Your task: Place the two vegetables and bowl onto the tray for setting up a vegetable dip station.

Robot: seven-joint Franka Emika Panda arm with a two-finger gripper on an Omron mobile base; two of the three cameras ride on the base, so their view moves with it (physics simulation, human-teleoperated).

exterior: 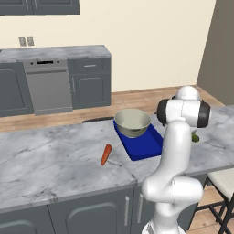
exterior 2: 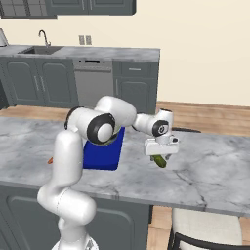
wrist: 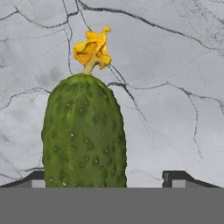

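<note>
The dark green cucumber (wrist: 83, 131) lies on the marble island with a yellow flower at its far end. My gripper (wrist: 106, 178) hangs low over it, open, one fingertip on each side the left one right up against it and a gap only at the right one. From the right base view, the gripper (exterior 2: 160, 157) points down at the cucumber (exterior 2: 159, 161), just right of the blue tray (exterior 2: 102, 155). The metal bowl (exterior: 132, 122) stands on the far end of the tray (exterior: 145, 144). The orange carrot (exterior: 106, 154) lies on the counter left of the tray. The cucumber (exterior: 195, 136) peeks out behind my arm.
The island counter (exterior: 55, 160) stretches left and right of the tray. A stool (exterior: 223, 183) stands at its near right corner. Grey cabinets and a dishwasher (exterior: 48, 84) line the back wall, with a sink (exterior 2: 41, 49) further left.
</note>
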